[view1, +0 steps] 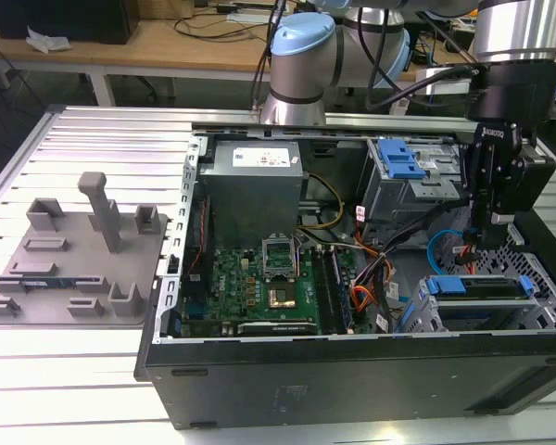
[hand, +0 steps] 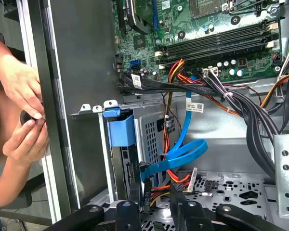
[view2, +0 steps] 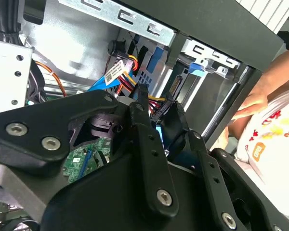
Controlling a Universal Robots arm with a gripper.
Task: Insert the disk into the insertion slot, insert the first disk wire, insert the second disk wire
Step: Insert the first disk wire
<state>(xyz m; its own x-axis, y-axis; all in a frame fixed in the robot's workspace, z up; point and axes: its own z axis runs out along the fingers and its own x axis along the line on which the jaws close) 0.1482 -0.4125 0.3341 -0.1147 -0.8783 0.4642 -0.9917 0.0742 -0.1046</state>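
**Holding the first wire's plug close to the disk**

The disk [view1: 473,287], with its blue frame, lies inside the grey cage [view1: 415,313] at the exterior view's right of the open case, so I judge that step as done. My gripper [view2: 159,109] hangs just above this cage. Its two fingers are clamped on the black plug of the first wire [view2: 156,98], the red and yellow bundle. The socket on the disk's end is near, just past the plug. To do this well, I think I must keep the plug square to the socket and push straight and gently. The light-blue cable [hand: 185,154] loops close beside my fingers and should not get caught. A person's hands [hand: 24,91] rest at the case's outer edge, apart from me.
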